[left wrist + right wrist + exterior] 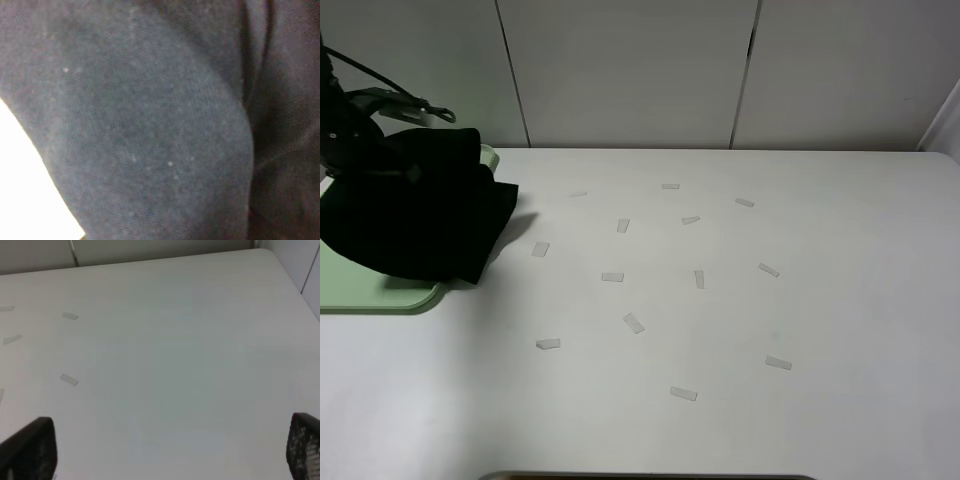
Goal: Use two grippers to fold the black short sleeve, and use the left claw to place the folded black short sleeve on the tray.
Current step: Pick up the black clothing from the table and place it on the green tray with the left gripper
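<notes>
1 black short sleeve (415,215) bunched over 1 tray (380,290); left pincer state unclear; right pincer (170,450) apart.

1. The white table (720,300) is evenly and brightly lit in the high view.
2. A soft shadow is cast right of the black short sleeve (415,215).
3. The left wrist view is filled with blurred, grainy fabric.
4. The right wrist view is pale and slightly soft.

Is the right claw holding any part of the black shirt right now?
No. In the right wrist view the right claw stands wide open over bare white table, with no fabric between its fingers.
</notes>
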You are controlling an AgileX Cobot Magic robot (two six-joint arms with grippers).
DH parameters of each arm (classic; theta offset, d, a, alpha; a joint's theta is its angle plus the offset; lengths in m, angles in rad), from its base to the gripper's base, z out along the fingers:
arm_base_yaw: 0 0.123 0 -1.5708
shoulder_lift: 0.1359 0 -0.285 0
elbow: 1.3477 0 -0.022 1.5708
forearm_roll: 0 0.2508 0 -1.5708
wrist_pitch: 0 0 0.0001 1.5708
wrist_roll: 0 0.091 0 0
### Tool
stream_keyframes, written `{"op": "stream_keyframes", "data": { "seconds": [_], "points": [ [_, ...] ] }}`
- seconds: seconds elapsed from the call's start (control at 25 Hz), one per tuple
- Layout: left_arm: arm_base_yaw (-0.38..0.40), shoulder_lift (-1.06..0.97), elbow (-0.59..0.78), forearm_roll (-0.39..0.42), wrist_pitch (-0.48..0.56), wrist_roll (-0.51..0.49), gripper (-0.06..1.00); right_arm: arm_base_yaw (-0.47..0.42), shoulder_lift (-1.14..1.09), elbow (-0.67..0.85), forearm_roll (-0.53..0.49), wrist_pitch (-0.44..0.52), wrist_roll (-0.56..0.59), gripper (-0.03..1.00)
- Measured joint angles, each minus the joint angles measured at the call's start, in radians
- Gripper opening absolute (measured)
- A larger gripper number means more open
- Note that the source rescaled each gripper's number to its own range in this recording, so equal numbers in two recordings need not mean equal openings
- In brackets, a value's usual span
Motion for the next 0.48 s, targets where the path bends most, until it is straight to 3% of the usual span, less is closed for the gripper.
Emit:
{"op": "stream_keyframes", "data": {
  "seconds": [0.24,0.48],
  "points": [
    [0.086,0.000,0.000,0.010,-0.072,0.060,0.26,0.000,0.000,0.000,0.000,0.000,0.000,1.00],
    [0.102,0.000,0.000,0.011,-0.152,0.073,0.26,0.000,0.000,0.000,0.000,0.000,0.000,1.00]
  ]
}}
